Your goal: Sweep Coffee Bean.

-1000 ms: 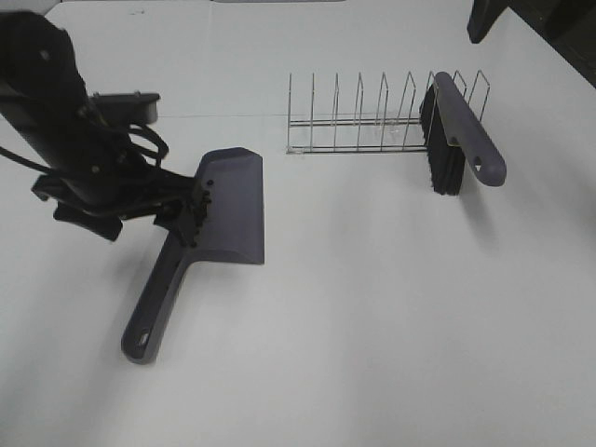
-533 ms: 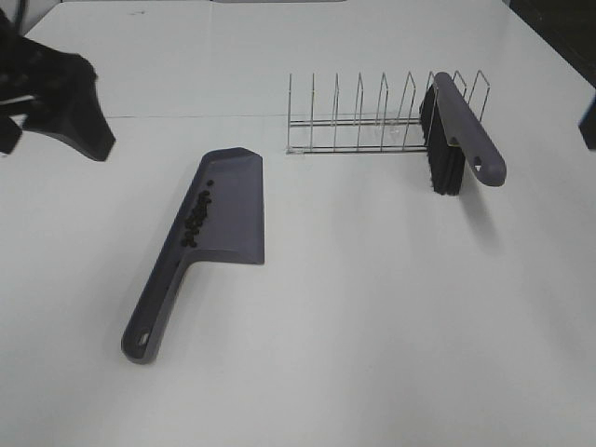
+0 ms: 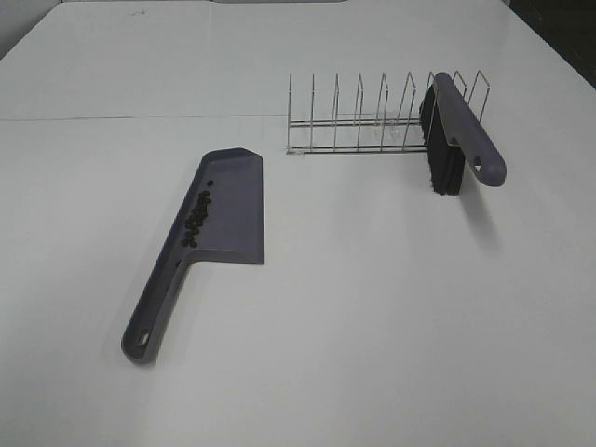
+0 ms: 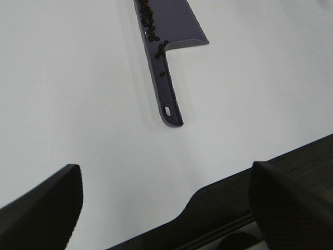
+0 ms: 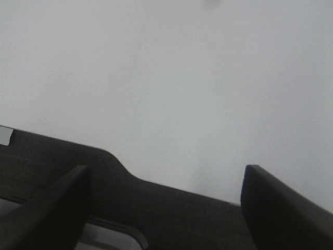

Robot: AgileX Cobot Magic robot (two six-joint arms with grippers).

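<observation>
Change: left arm gone from the overhead view, exposing coffee beans (image 3: 196, 218) in the dustpan (image 3: 230, 207).
End effectors: left end effector (image 4: 166, 208) and right end effector (image 5: 166, 200) spread wide, empty.
Room: surface (image 3: 391, 307) bare right of the dustpan; brush (image 3: 449, 140) in the rack (image 3: 358, 116).

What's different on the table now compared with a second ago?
The left arm, which was down over the dustpan, lifted away up and to the left and has left the overhead view; its open fingers are empty. The right arm also pulled out at the far right. The dustpan, the coffee beans in it, the brush and wire rack stayed put.
</observation>
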